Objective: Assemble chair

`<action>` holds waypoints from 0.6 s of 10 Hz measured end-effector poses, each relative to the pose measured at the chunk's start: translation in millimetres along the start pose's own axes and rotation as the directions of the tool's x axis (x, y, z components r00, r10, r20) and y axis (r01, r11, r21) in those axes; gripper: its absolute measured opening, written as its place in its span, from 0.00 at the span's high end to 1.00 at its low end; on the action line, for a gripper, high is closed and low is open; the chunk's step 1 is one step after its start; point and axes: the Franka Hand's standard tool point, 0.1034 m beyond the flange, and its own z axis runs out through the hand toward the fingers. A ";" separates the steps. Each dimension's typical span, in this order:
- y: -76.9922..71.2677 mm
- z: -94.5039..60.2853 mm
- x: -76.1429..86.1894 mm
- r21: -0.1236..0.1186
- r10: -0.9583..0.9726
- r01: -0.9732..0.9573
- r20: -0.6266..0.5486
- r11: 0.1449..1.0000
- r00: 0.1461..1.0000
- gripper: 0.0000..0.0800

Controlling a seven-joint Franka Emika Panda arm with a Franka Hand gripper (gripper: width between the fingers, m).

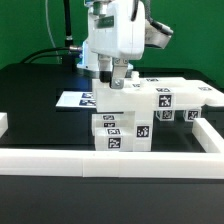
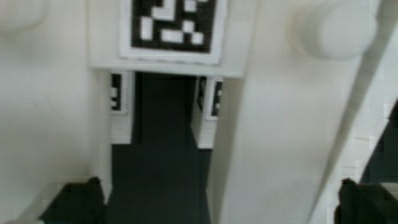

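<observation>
The chair parts [image 1: 135, 115] are seen clustered at the middle of the black table [image 1: 35, 90]. A blocky stack stands near the centre, and further tagged pieces are spread toward three o'clock in the exterior view. The gripper [image 1: 115, 75] is held at twelve o'clock of the stack, just over its top piece; contact cannot be told. The jaws are spread wide. In the wrist view the dark fingertips [image 2: 80, 200] are seen well apart, with a white part and a dark gap between them. The marker board [image 1: 78, 99] is laid flat at nine o'clock of the stack. A white border rail [image 1: 110, 162] is seen at six o'clock.
</observation>
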 end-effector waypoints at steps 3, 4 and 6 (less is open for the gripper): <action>-7.0 -16.0 -11.2 0.007 -0.031 0.031 0.026 0.999 0.999 0.19; -13.4 -30.2 -20.1 0.015 -0.073 0.072 0.031 0.997 0.997 0.19; -23.8 -51.2 -34.7 0.055 -0.146 0.144 0.037 0.988 0.989 0.19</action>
